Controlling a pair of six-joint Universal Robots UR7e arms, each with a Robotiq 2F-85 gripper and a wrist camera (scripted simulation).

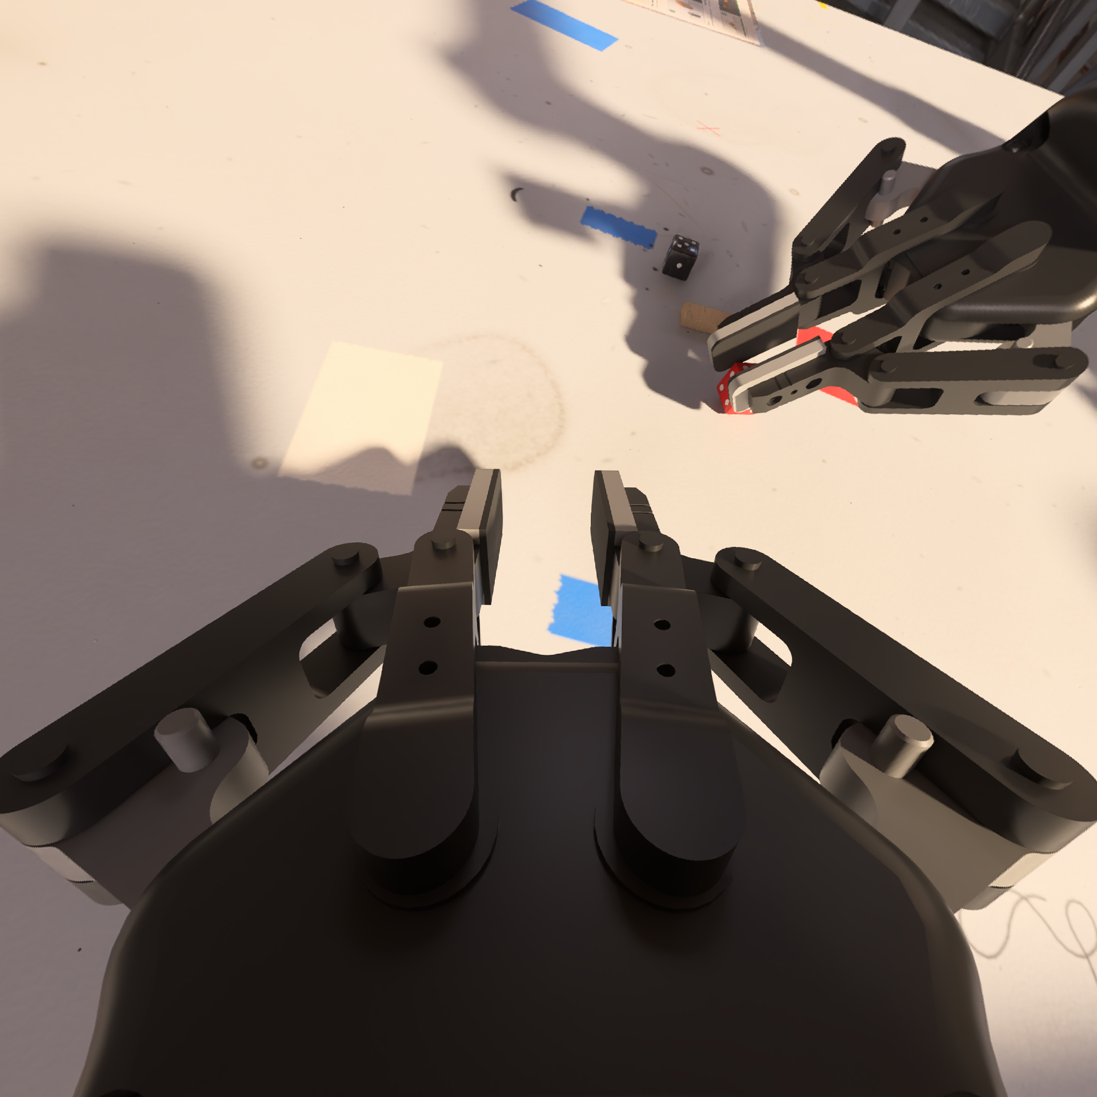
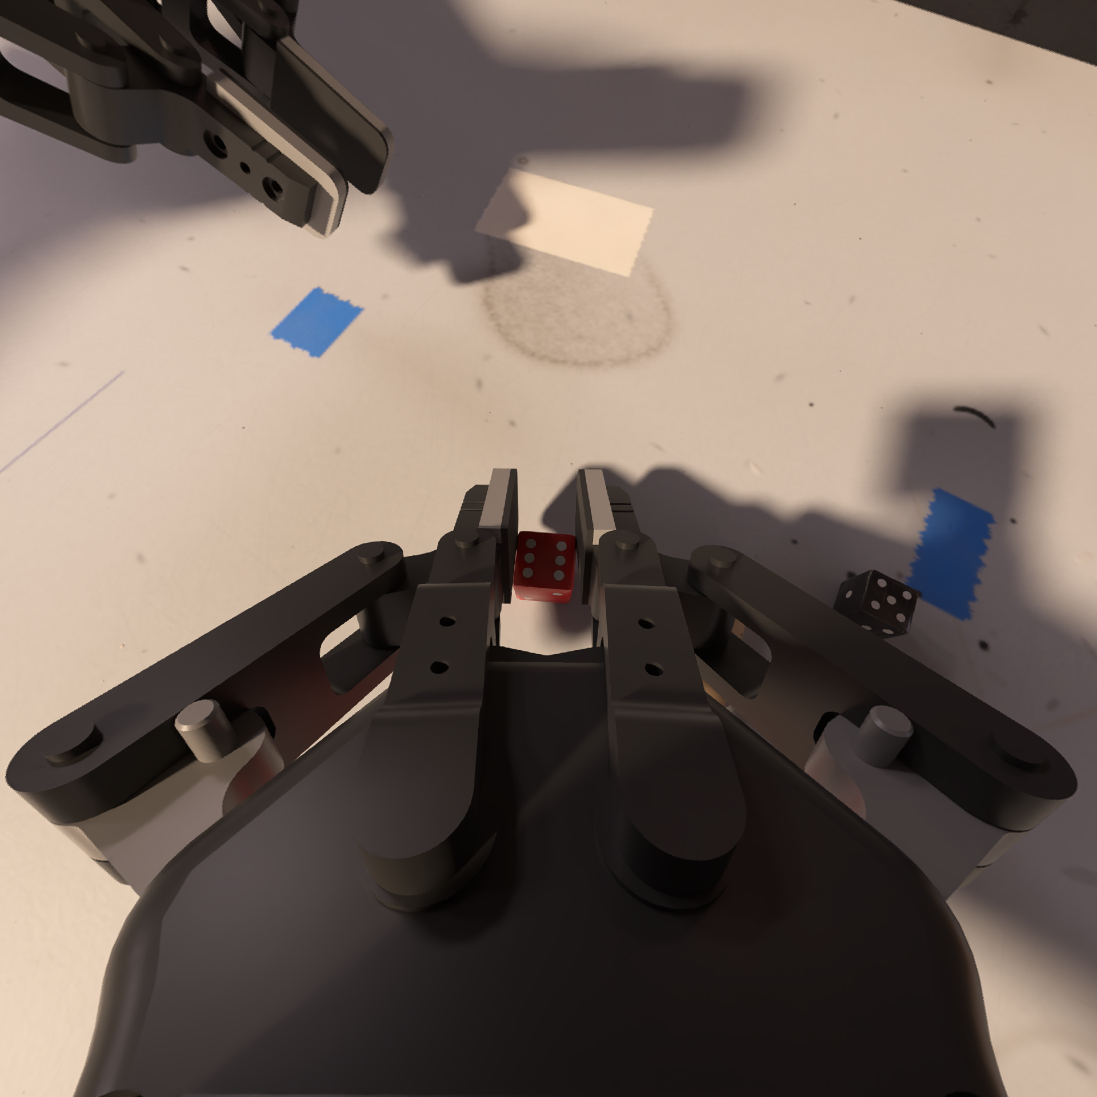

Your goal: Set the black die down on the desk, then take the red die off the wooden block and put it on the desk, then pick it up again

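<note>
The red die [image 2: 544,567] sits between the pads of my right gripper [image 2: 546,481], which is shut on it at or just above the desk; it also shows in the left wrist view [image 1: 725,389] at that gripper's [image 1: 725,373] tips. The black die [image 1: 681,256] rests on the desk by itself, and in the right wrist view [image 2: 878,602] it lies to the right of my fingers. The small wooden block [image 1: 700,316] lies bare on the desk between the two dice. My left gripper [image 1: 546,492] is open and empty above the desk, and also shows in the right wrist view [image 2: 350,196].
Blue tape strips [image 1: 617,227] [image 1: 579,608] [image 1: 564,25] are stuck flat on the white desk [image 1: 237,178]. A cream paper rectangle [image 1: 365,415] lies beside a faint round stain [image 1: 504,398]. A printed sheet [image 1: 706,15] lies near the desk's far edge.
</note>
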